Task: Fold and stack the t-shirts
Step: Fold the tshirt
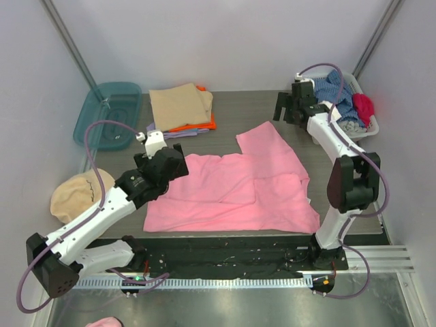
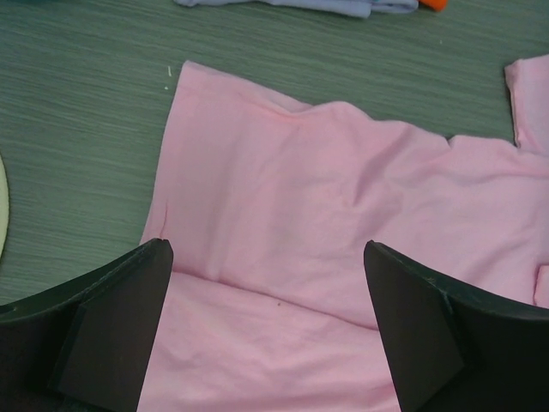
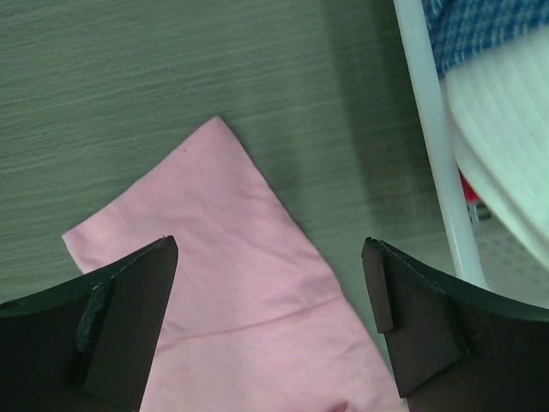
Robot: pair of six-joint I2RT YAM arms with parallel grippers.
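You're working fold step: pink t-shirt (image 1: 231,194) lying spread on mid-bench (image 1: 245,112), partly doubled. Left jaws hovering apart over its left edge; right jaws apart above far corner, seemingly not touching. Next you're needing pinches on both edges, then folding across.

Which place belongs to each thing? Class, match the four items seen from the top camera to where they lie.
Things:
1. pink t-shirt
2. teal bin
3. tan cap
4. tan t-shirt

Places:
A. on top of the folded pile at the back
B. far left, nearer the front
C. spread out in the middle
D. back left corner

Pairs: 1-C, 2-D, 3-B, 4-A
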